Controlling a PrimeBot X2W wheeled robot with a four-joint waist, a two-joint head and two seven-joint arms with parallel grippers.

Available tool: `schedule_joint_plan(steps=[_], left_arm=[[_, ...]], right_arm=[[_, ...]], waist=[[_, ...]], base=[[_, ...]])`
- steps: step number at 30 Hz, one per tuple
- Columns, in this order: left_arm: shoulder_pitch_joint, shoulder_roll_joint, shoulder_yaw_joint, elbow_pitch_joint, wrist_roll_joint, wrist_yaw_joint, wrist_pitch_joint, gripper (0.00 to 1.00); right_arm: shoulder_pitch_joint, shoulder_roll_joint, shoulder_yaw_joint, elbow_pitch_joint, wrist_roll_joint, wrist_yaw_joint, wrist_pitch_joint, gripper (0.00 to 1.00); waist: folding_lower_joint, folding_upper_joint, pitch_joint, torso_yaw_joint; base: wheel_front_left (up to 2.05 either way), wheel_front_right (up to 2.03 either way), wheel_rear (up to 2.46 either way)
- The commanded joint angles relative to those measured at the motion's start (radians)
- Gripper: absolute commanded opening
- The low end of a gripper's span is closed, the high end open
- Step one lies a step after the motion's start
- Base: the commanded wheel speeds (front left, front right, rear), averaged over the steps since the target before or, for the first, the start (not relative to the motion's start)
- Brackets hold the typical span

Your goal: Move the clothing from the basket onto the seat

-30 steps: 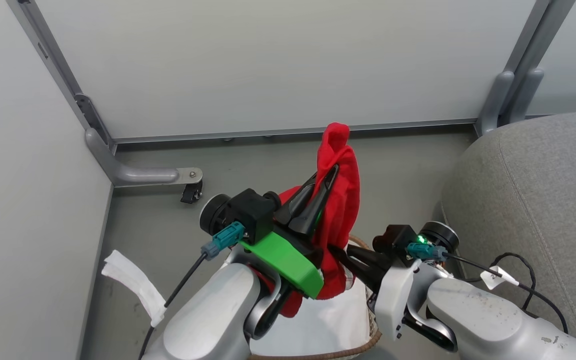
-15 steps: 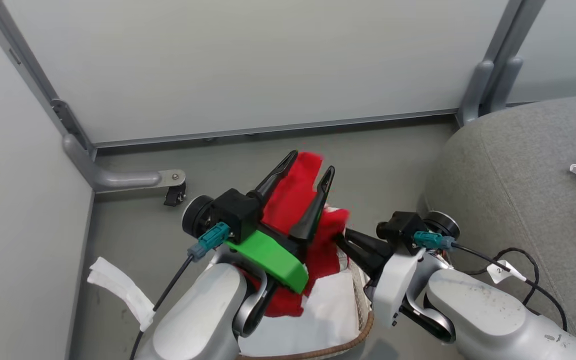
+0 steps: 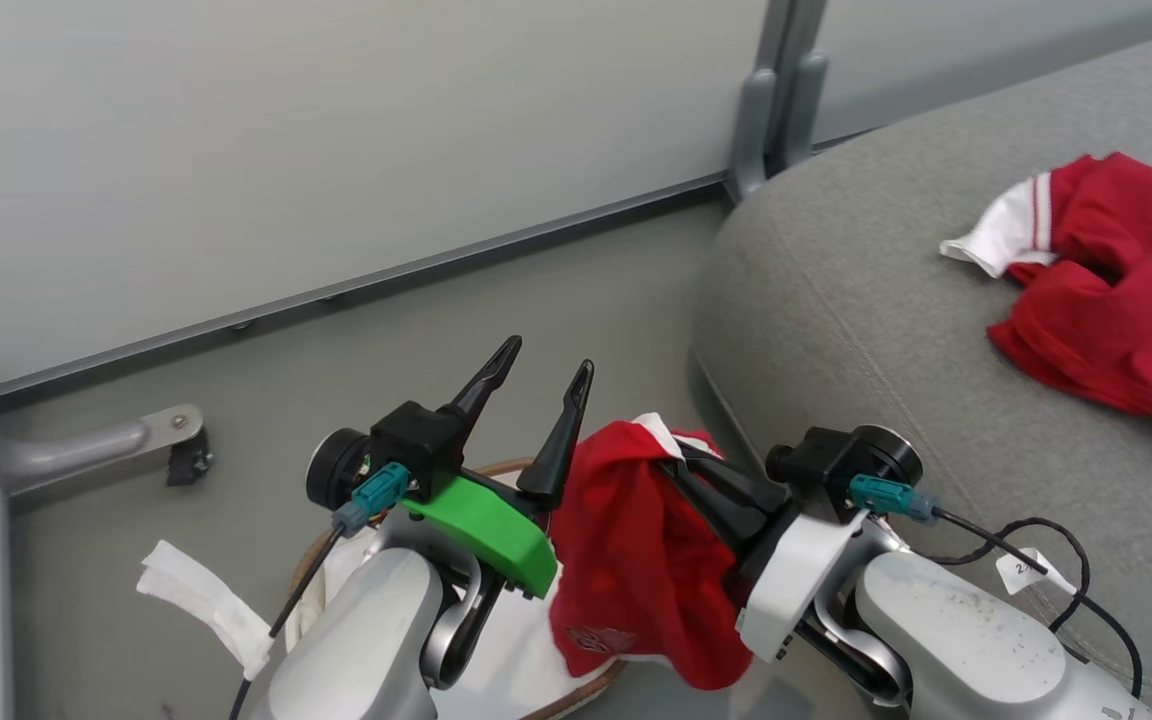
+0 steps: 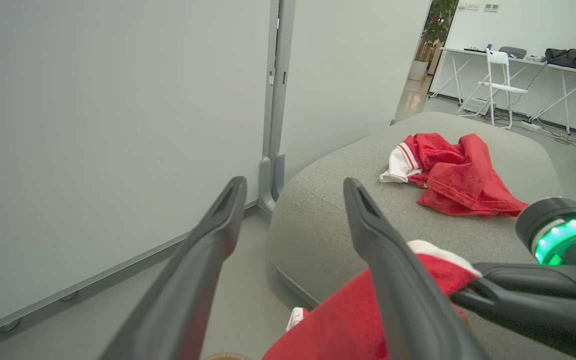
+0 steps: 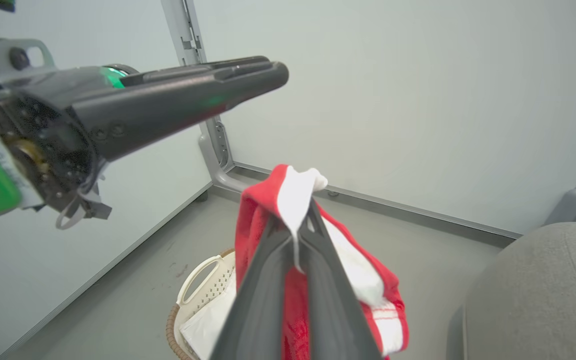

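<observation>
Now the right end effector [image 5: 299,220] pinches the garment [image 3: 636,560], hanging above the basket [image 5: 203,280], only by its trim, and the left end effector [image 3: 548,357] is spread, so the cloth may slip before reaching the seat [image 3: 836,300].

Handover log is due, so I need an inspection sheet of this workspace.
Surface: seat, grey, first garment lying on it.
Job's things: second garment hangs from right gripper by basket; liner inside.
Clutter: white strip beside left forearm.
Grippers: left gripper open, empty; right shut on second garment.
Cables: right cable black, tagged; left cable black.
Surroundings: pale panels, grey floor, caster.
</observation>
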Motion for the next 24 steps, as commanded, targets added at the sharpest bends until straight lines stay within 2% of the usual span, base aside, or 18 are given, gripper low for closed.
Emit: schedule_joint_plan(steps=[1,9,19,24], left_arm=[[0.01,0.009,0.014,0.001,0.011,-0.004,0.001,1.0],[0.022,0.009,0.023,-0.004,0.022,-0.004,0.001,1.0],[-0.048,0.001,-0.07,0.02,-0.017,-0.004,0.001,1.0],[-0.071,0.01,-0.092,0.02,-0.017,-0.004,0.001,1.0]], right_arm=[[0.014,0.003,-0.009,-0.011,-0.006,-0.001,-0.005,0.0],[0.043,0.002,-0.054,-0.043,-0.019,-0.001,-0.005,0.0],[0.129,-0.017,-0.231,-0.123,-0.084,-0.001,-0.005,0.0],[0.106,-0.046,-0.3,-0.164,-0.133,-0.001,-0.005,0.0]], waist=[[0.0,0.0,0.024,-0.165],[0.0,0.0,0.044,-0.326],[0.0,0.0,0.083,-0.348],[0.0,0.0,0.113,-0.352]], base=[[0.0,0.0,0.0],[0.0,0.0,0.0],[0.0,0.0,0.0],[0.0,0.0,0.0]])
